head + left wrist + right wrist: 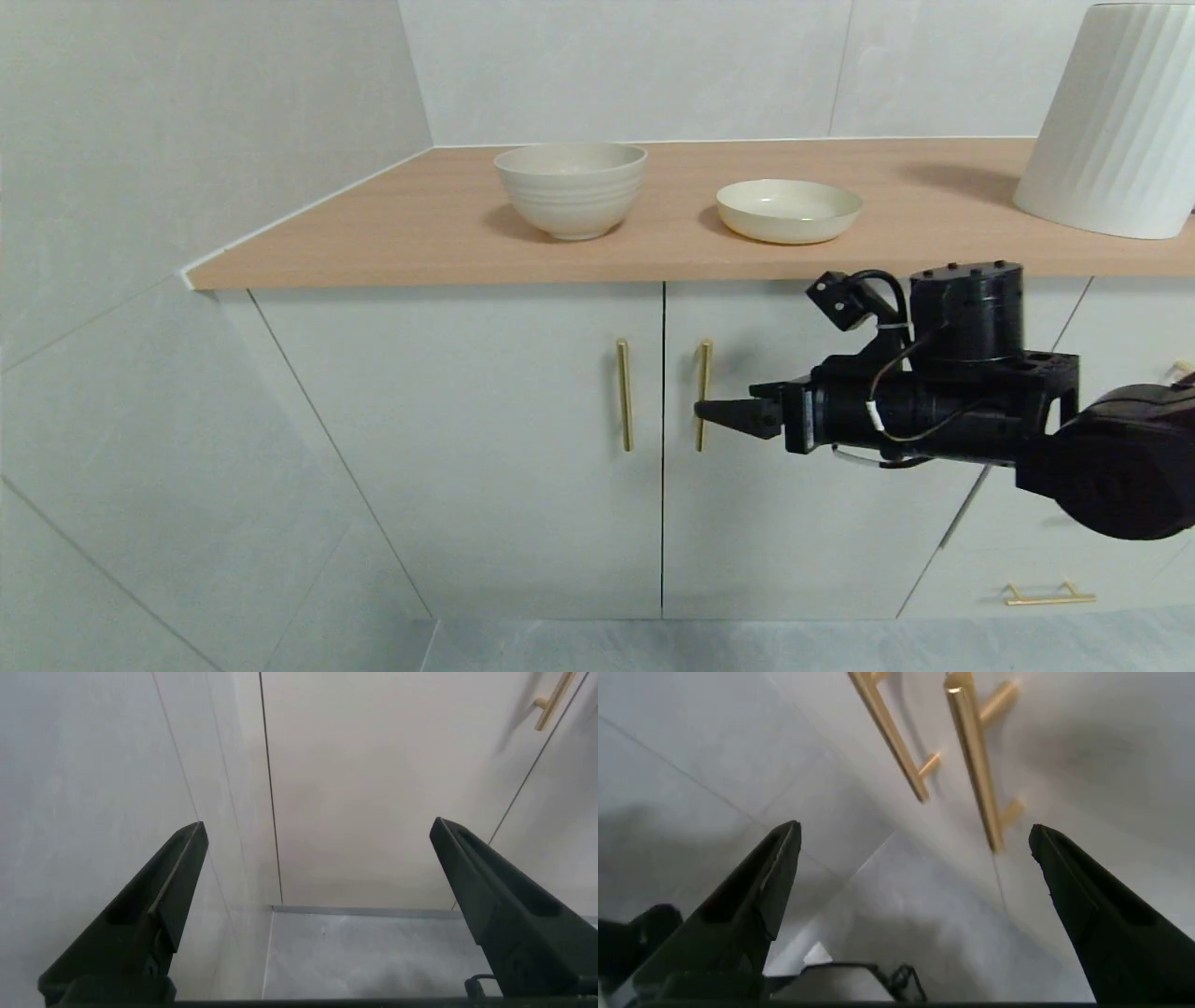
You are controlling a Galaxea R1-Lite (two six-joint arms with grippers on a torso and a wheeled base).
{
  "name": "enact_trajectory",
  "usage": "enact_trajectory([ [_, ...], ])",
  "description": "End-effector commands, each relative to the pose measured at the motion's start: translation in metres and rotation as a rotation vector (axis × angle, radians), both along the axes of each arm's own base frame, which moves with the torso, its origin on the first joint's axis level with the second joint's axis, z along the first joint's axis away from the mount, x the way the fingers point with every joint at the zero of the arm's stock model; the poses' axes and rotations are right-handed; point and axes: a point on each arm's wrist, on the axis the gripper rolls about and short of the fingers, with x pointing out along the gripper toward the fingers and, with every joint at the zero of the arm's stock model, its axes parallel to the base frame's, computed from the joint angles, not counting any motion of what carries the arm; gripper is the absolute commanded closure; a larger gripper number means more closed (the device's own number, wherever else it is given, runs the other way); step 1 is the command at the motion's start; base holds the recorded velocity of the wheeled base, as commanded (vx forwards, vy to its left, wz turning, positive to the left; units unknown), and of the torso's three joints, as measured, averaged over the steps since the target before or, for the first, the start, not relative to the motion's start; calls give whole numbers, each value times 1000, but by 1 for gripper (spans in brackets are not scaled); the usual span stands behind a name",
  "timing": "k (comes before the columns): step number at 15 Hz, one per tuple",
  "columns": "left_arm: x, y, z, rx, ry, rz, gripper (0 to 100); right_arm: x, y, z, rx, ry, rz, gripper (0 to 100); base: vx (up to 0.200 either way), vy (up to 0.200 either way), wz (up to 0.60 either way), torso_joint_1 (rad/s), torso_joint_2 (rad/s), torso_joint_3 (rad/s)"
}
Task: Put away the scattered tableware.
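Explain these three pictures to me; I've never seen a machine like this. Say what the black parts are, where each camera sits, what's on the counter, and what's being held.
This is a two-armed robot with a pincer, called a gripper, on each arm. The wide picture comes from a camera on its head, facing a kitchen cabinet. On the wooden countertop stand a deep bowl, a shallow dish to its right, and a tall white ribbed object at the far right. The black arm ends in the right gripper, level with the right door's brass handle. The other two pictures come from wrist cameras, each looking out between a gripper's two dark fingers. The left gripper faces cabinet fronts and floor. Both grippers are open and hold nothing.
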Motion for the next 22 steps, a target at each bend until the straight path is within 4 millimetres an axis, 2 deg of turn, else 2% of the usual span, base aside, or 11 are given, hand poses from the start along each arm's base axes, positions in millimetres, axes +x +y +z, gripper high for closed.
enact_trajectory([
  [1, 0, 0, 0, 0, 0, 1, 0, 18, 18, -30, -23, 25, -12, 0, 0, 0, 0, 0, 0, 0],
  [6, 0, 0, 0, 0, 0, 1, 0, 32, 47, -59, 0, -91, -114, 0, 0, 0, 0, 0, 0, 0],
  [10, 0, 0, 0, 0, 0, 1, 0, 25, 57, -57, 53, -51, -93, 0, 0, 0, 0, 0, 0, 0],
  [14, 0, 0, 0, 0, 0, 1, 0, 23, 58, -49, 145, -28, -62, 0, 0, 0, 0, 0, 0, 0],
  [18, 0, 0, 0, 0, 0, 1, 0, 16, 54, -48, 146, -8, -17, 0, 0, 0, 0, 0, 0, 0],
  [22, 0, 0, 0, 0, 0, 1, 0, -12, 38, -43, 151, 45, 137, 0, 0, 0, 0, 0, 0, 0],
])
